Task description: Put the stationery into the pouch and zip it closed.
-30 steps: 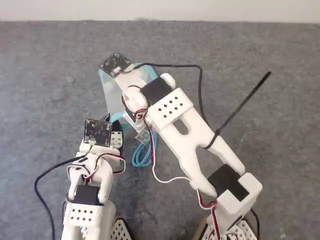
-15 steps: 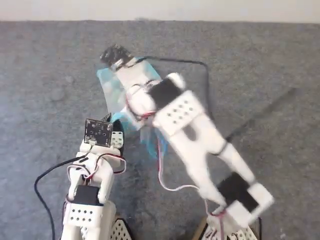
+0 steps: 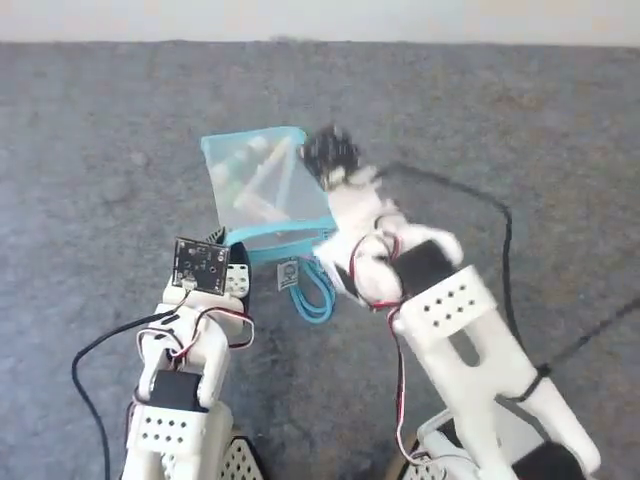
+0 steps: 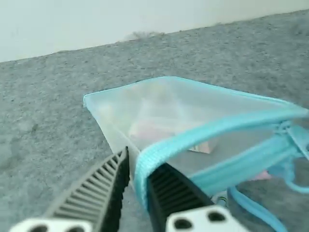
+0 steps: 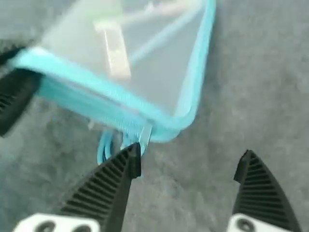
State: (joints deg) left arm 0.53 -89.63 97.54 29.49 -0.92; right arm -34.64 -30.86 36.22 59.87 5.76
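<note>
The translucent pouch with cyan trim lies at mid-table, and pale stationery shows through its wall. My left gripper is shut on the pouch's cyan zipper edge at the near left corner. My right gripper hangs open well above the table beside the pouch's other near corner, where the zipper slider sits. Its fingers hold nothing. A cyan cord loop trails from that corner toward the arms.
Grey carpet-like cloth covers the table. The right arm crosses the near right area, with its black cable looping beside it. A pale wall runs along the far edge.
The right arm has swung off the top of the pouch, back and to the right. The pouch is now uncovered and has shifted slightly. The left arm has stayed put.
</note>
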